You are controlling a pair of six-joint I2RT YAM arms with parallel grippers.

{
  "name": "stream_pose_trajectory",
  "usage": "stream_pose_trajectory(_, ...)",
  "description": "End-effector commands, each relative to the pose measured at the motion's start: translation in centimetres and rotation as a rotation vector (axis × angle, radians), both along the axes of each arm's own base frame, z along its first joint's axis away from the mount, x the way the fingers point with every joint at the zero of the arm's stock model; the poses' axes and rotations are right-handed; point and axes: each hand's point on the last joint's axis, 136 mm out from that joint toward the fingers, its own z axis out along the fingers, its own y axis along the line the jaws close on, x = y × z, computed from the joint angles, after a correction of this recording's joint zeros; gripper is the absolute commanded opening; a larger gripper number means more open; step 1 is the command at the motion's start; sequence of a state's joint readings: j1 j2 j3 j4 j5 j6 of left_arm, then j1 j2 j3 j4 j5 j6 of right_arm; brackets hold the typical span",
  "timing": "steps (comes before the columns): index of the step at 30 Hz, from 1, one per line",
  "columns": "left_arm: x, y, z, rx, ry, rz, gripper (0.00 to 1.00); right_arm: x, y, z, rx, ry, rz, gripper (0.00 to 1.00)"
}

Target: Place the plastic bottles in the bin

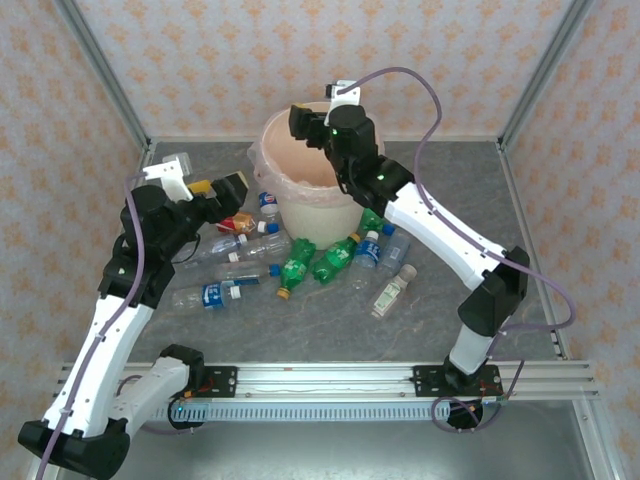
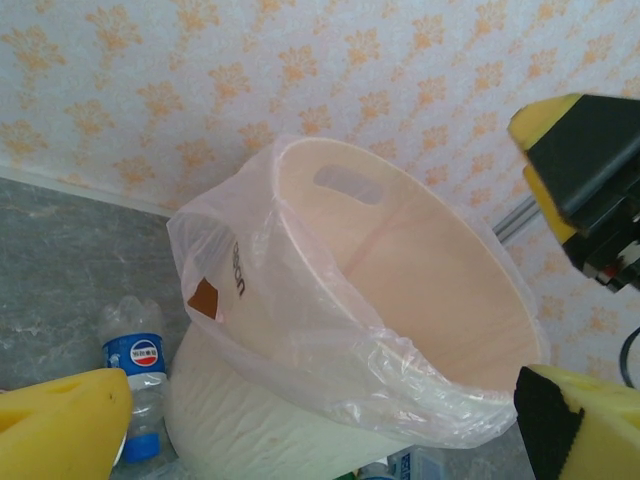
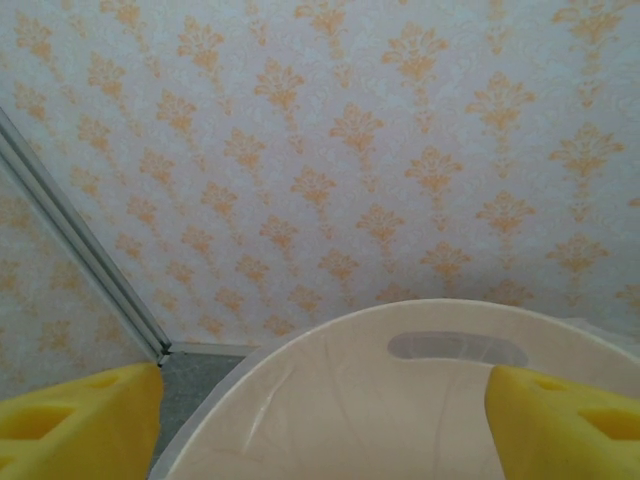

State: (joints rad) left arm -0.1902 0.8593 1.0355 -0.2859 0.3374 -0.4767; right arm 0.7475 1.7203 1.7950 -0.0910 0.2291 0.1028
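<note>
Cream plastic formed the bin [image 1: 268, 140], which stood at the far middle of the grey table [image 1: 520, 200], probably so that either arm could reach over its rim. A thin clear liner [image 2: 300, 330] was folded out over that rim. The plastic bottles [image 1: 296, 268] lay on their sides in a loose scatter in front of the bin and to both sides, green ones mixed with clear blue-labelled ones. One blue-labelled bottle [image 2: 135, 365] rested close against the bin's left wall. No bottle could be made out inside the bin, though its floor was hidden.

The right pincer [image 1: 300, 122] hung above the bin's mouth, a sensible place to let a bottle drop. Its yellow pads [image 3: 75, 425] were spread well apart, with nothing between them and touching nothing. The left pincer [image 1: 225, 188] waited left of the bin above the scatter, spread to its widest and empty, seemingly ready for a pick.
</note>
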Motion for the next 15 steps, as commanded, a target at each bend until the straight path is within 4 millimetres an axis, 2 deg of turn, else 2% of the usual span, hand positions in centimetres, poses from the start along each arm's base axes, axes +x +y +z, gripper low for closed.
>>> stream_pose_trajectory(1,-0.2,-1.2,0.8,0.011,-0.017,-0.067,0.99,-1.7,-3.1,2.7,0.023,-0.029,-0.071,0.88)
stream_pose_trajectory(7,0.4,-1.8,0.6,0.029,-0.014,-0.102,0.99,-3.3,-6.4,2.2,0.013,0.006,-0.167,1.0)
stream_pose_trajectory(12,0.8,-2.9,0.6,0.023,-0.012,-0.154,0.99,-4.9,-9.5,1.0,0.028,0.05,-0.229,1.0)
stream_pose_trajectory(15,0.7,-3.5,0.7,0.028,-0.014,-0.181,0.99,-5.8,-12.0,-0.9,0.04,0.11,-0.28,1.0)
